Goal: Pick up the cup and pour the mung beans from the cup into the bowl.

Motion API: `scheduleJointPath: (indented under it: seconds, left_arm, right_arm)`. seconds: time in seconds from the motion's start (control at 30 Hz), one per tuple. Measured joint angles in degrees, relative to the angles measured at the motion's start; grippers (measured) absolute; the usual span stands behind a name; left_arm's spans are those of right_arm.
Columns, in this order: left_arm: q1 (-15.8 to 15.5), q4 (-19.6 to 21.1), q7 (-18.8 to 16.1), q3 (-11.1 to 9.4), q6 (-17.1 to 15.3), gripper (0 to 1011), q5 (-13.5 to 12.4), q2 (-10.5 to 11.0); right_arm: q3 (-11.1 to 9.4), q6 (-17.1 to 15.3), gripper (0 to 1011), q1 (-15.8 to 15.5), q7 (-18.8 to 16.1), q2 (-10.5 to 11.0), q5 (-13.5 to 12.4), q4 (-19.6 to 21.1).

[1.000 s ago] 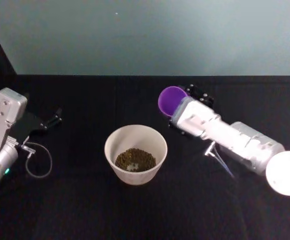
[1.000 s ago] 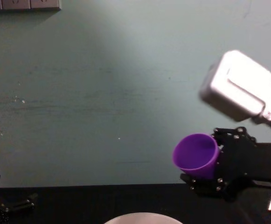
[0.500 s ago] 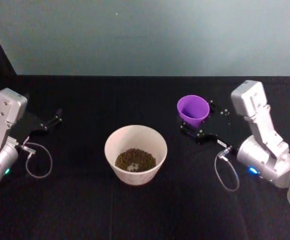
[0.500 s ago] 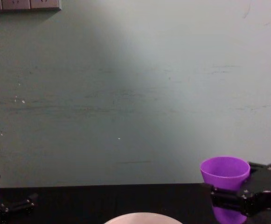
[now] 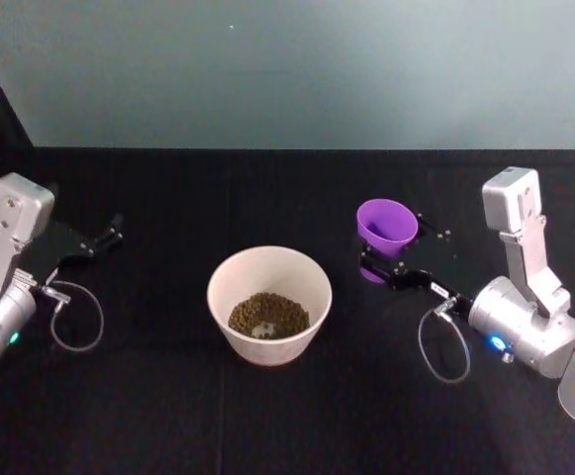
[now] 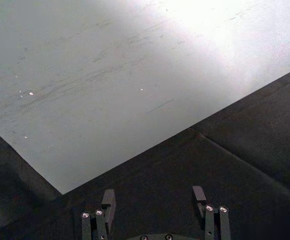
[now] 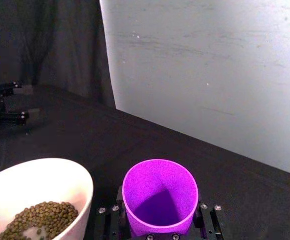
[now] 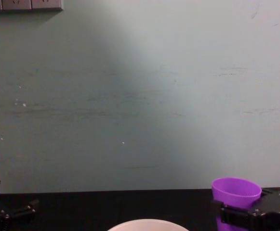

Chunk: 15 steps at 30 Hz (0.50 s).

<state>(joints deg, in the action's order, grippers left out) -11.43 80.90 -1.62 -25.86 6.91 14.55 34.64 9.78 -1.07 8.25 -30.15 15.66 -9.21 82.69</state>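
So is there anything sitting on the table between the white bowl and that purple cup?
No. In the head view the stretch between the bowl and the cup, held by the right gripper, is bare black cloth.

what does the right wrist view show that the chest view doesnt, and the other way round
Right wrist view alone: it looks down into the cup, whose inside looks empty, and into the bowl with mung beans at its bottom. The right gripper is shut on the cup, a finger on either side.

Chest view alone: wall sockets at the top left of the wall, and the cup from the side, upright.

Both: the purple cup held in the right gripper, the bowl's pale rim, the left gripper idle far off above the black table, and the pale wall.
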Motion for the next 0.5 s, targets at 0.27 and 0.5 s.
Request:
scheduleJointPath:
  seconds: [0.27, 0.5]
  left_arm:
    - [0.0, 0.0, 0.0, 0.0, 0.0, 1000, 0.0, 0.0]
    - [0.0, 0.0, 0.0, 0.0, 0.0, 1000, 0.0, 0.0]
  right_arm:
    - [1.29, 1.68, 729, 1.6, -0.16, -0.08, -1.34, -3.59]
    - [2.45, 3.0, 728, 2.82, -0.37, 0.04, -2.31, -6.28]
